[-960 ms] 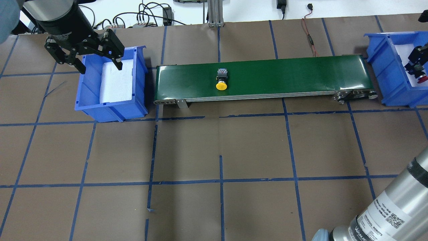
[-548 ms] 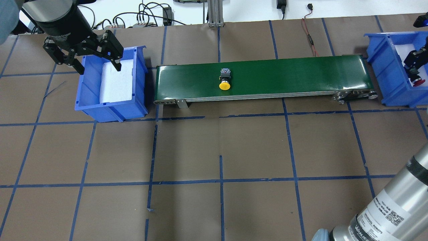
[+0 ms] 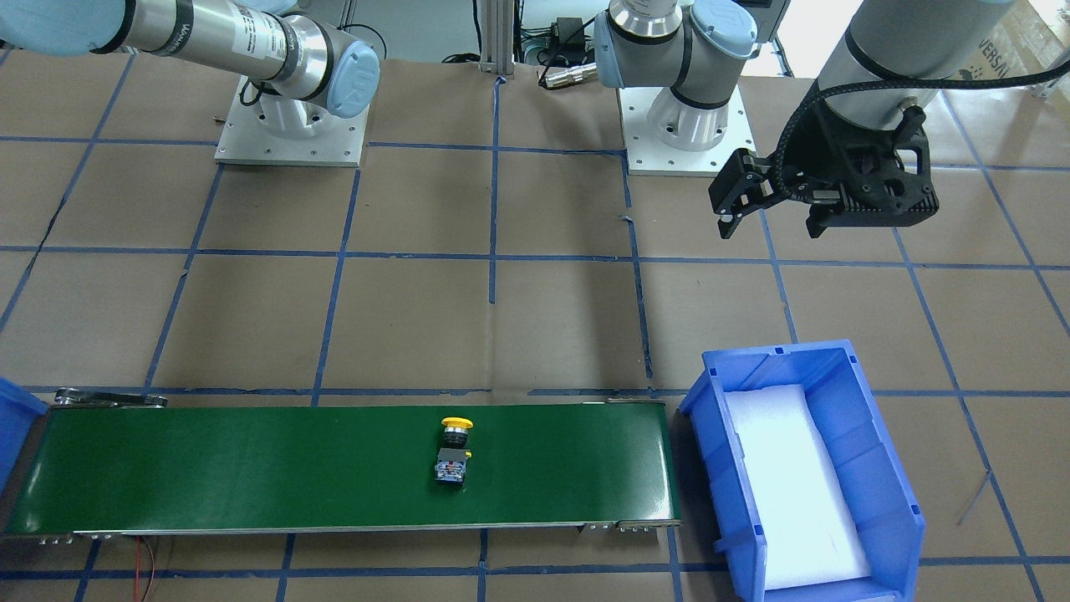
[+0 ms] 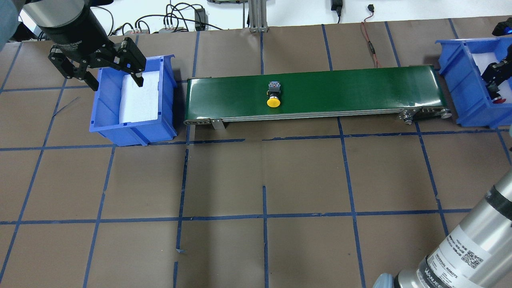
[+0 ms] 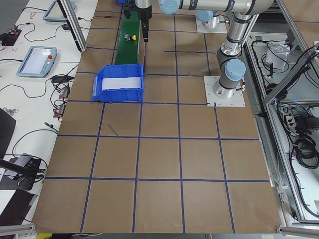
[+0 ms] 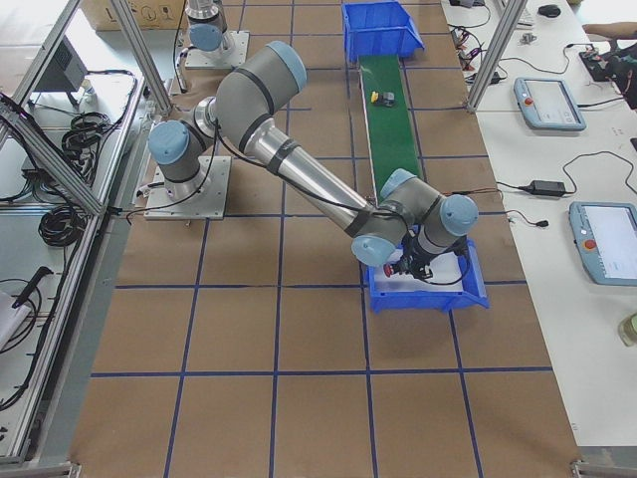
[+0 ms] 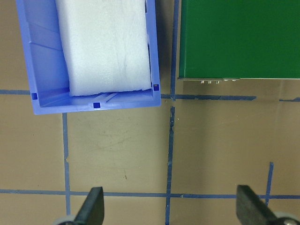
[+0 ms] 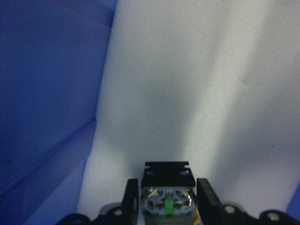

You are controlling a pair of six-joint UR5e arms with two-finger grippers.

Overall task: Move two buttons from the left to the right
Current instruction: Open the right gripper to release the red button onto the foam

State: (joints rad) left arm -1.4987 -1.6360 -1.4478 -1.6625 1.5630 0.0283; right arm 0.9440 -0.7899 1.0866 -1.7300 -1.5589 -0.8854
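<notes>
The yellow button [image 4: 273, 98] lies on its side on the green conveyor belt [image 4: 360, 88], left of the middle; it also shows in the front-facing view [image 3: 454, 451]. The red button [image 4: 499, 99] is low inside the right blue bin [image 4: 460, 80]. My right gripper [image 4: 495, 89] is shut on it; the right wrist view shows its grey contact block [image 8: 166, 198] between the fingers [image 8: 131, 197] over white foam. My left gripper [image 4: 116, 84] is open and empty above the near edge of the left blue bin [image 4: 132, 128]; its fingers [image 7: 91, 208] stand wide apart.
The left bin [image 3: 894, 518] holds only a white foam pad [image 4: 138, 98]. Cables [image 4: 370, 40] lie behind the belt's far side. Brown paper with blue tape lines covers the table [image 4: 260, 180]. My right arm's forearm [image 4: 464, 248] crosses the near right corner.
The yellow button has travelled a little to the right on the belt. My right gripper has sunk lower into the right bin with the red button. My left gripper has barely moved.
</notes>
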